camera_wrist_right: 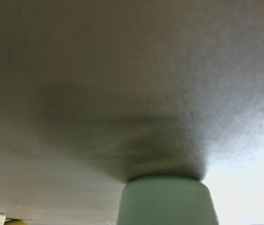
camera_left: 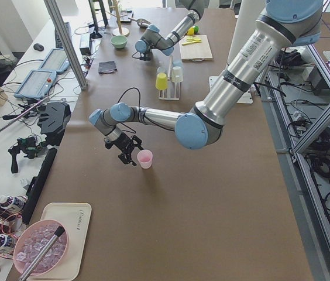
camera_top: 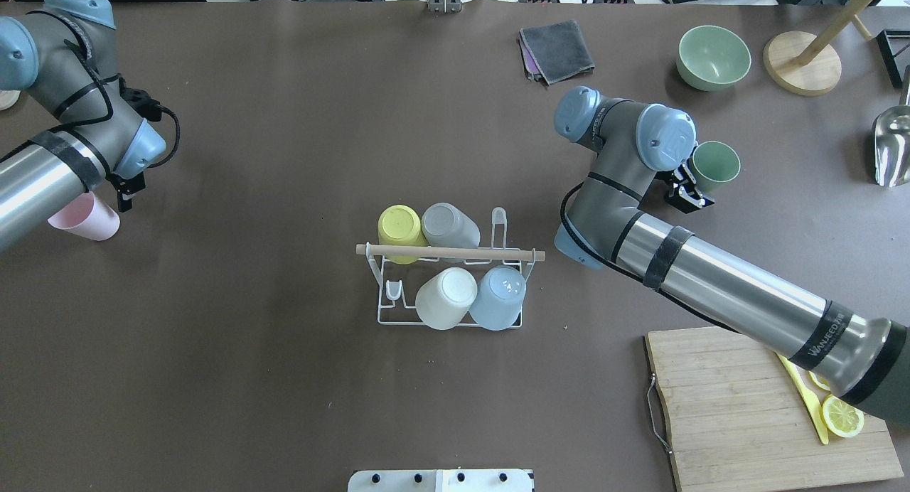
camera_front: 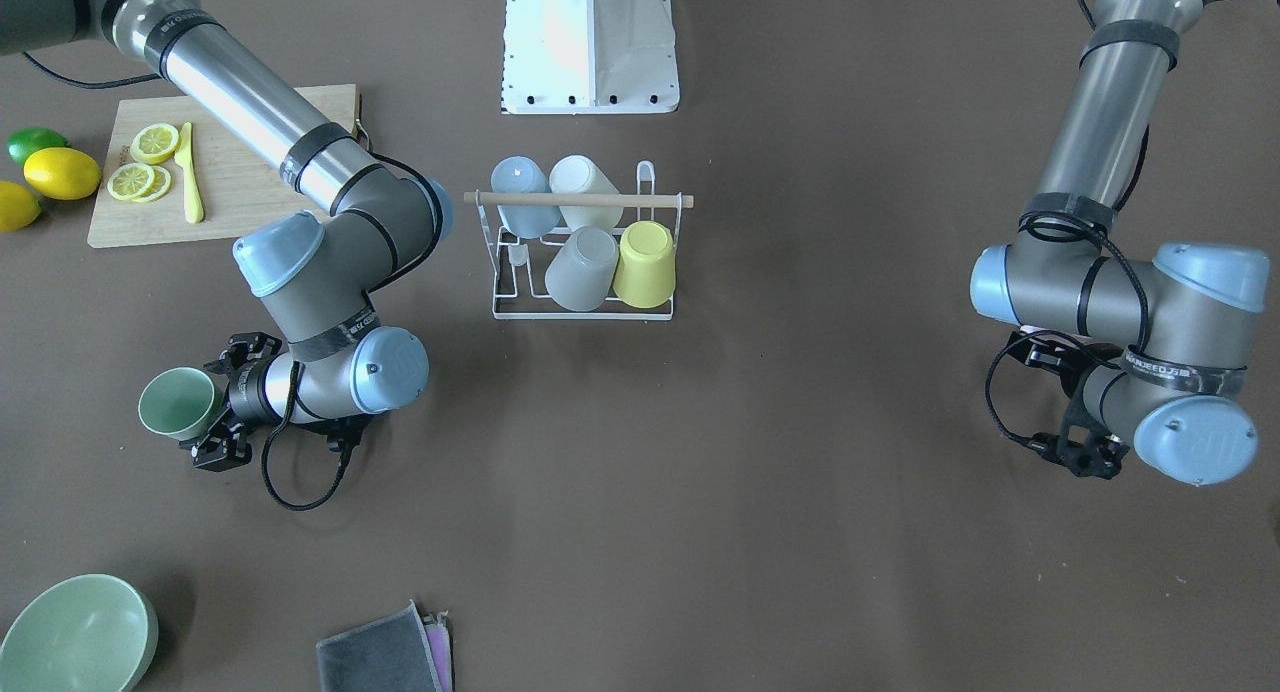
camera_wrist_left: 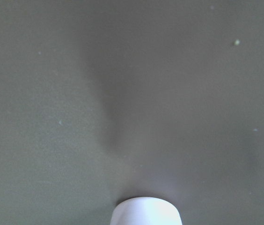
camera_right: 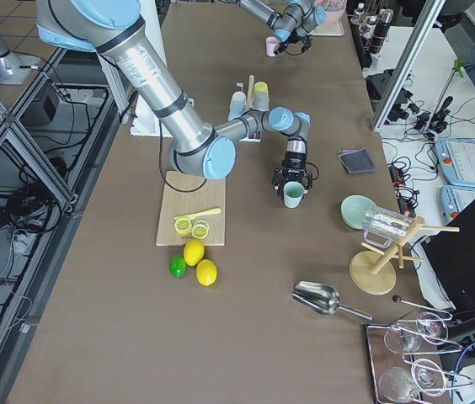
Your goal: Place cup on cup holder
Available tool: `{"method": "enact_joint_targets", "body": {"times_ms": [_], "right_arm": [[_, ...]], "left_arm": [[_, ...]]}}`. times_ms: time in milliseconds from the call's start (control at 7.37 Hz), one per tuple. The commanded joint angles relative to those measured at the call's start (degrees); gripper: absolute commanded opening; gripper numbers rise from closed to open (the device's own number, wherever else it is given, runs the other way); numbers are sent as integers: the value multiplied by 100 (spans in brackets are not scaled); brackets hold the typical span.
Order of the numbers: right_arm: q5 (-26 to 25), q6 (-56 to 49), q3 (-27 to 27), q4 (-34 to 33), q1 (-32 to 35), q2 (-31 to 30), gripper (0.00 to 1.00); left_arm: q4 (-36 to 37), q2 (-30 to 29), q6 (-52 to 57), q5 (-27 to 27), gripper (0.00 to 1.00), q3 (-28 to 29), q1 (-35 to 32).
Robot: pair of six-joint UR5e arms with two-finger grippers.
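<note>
**Figure. Cup pick-up, both arms.** My right gripper (camera_front: 200, 412) is open at the side wall of a pale green plastic cup (camera_front: 178, 403). The cup is mouth-up or slightly tilted, well to the right of the white wire cup holder with the wooden rod handle (camera_top: 522, 254). The right wrist view shows only the cup's end over the brown table (camera_top: 284, 158), not the fingers.

My left gripper (camera_top: 126, 193) is at a pale pink plastic cup (camera_top: 89, 218) on the far left. I cannot tell whether it is closed on that cup or only beside it.

*Handling.* I judge the green cup to be light, stiff and smooth-walled, and unlikely to break. A grip across the wall, below the rim, should hold it. It must be turned mouth-down over a prong.

*Holder.* Four cups are already on it: yellow (camera_top: 398, 225), grey (camera_top: 448, 225), white (camera_top: 446, 298) and light blue (camera_top: 499, 298). A bare prong (camera_top: 393, 291) stands at its left end.

*Hidden or unclear.*
- The right arm's wrist joints cover much of the gripper in the overhead view.
- The pink cup does not appear in the front-facing view.
- The thin white wires are hard to trace where cups cover them.
</note>
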Motion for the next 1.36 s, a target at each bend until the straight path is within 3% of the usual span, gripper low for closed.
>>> {"method": "enact_joint_targets", "body": {"times_ms": [0, 950, 1086, 1222], "right_arm": [[0, -16, 162, 3, 16, -192, 99], [9, -42, 215, 135, 95, -360, 99], [9, -59, 232, 135, 122, -377, 98], [9, -51, 406, 170, 113, -516, 86]], "left_arm": [[69, 2, 15, -15, 98, 15, 70], [280, 195, 507, 20, 98, 7, 193], [280, 195, 507, 20, 97, 7, 193], [280, 195, 507, 20, 91, 7, 193]]}}
